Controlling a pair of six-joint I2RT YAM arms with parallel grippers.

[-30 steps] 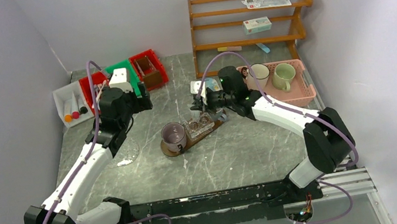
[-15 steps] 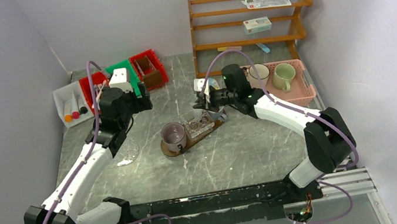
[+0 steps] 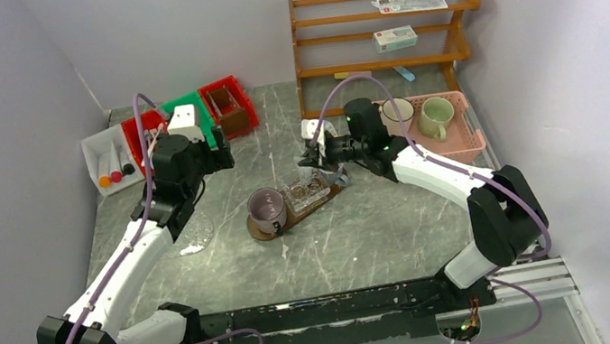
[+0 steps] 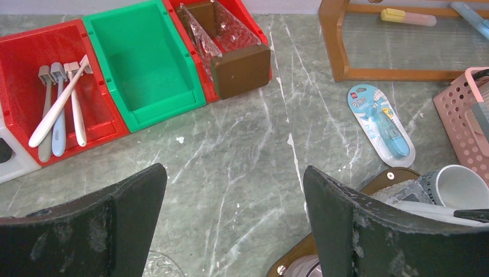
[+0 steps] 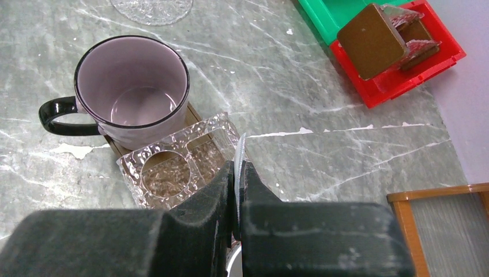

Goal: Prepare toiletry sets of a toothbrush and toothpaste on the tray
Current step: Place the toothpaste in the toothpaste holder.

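Far left, you've got a red bin [image 4: 23, 46] with loose toothbrushes [image 4: 57, 109] lying in it, and a green bin [image 4: 153, 63] right beside it. Your left gripper [image 4: 233, 196] hangs over the table near those bins, fingers spread wide with nothing between them. Moving right, there's the tray [image 4: 380, 180], mid-table and set at an angle. Its near-left end carries a mug [image 5: 132, 86], upright and empty, with a black rim and handle. Just beside the mug on the tray sits a clear holder [image 5: 173, 173] with a round hole in its top. Over the tray's far-right end is your right gripper [image 5: 236, 170], fingers pressed together on a thin white piece [image 5: 240, 147]; brush or tube, you can't tell from here. A pale cup [image 4: 455, 184] sits just below those fingers. Farther right, the pink basket [image 3: 462, 148] holds two more mugs.
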